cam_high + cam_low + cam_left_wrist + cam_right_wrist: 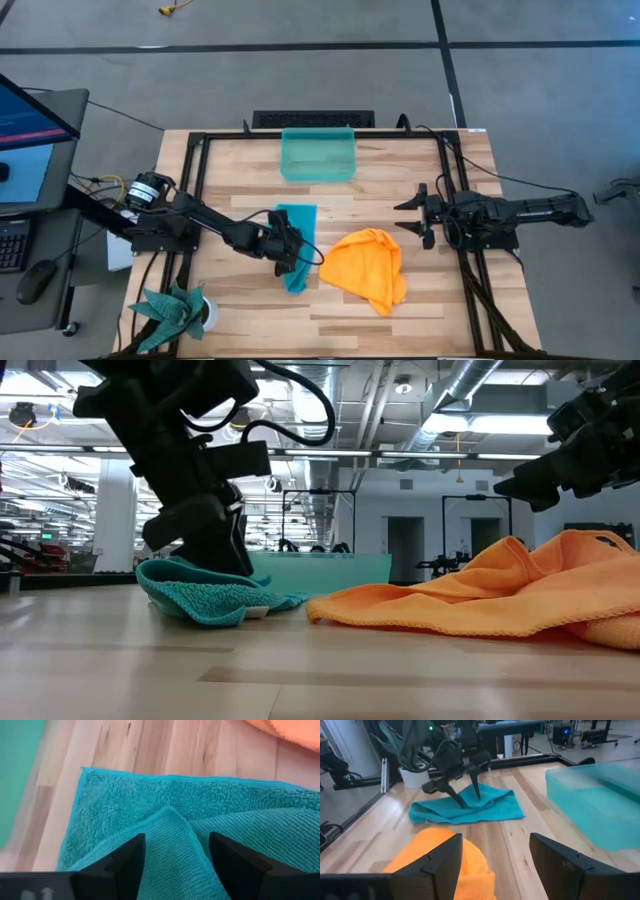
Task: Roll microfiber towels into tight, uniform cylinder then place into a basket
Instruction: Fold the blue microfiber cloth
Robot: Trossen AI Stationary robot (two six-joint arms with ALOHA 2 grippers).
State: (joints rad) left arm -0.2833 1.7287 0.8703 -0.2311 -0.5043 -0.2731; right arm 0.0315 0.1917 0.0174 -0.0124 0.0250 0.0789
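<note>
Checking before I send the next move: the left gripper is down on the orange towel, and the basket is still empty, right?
Not quite. The left gripper is down on the teal towel, as the high view shows; the orange towel lies crumpled beside it, untouched. The basket is indeed empty.

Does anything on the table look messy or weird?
Yes. The orange towel lies crumpled in a heap, not flat or rolled. The teal towel is folded over, bunched under the open left gripper. The basket holds no towel.
</note>
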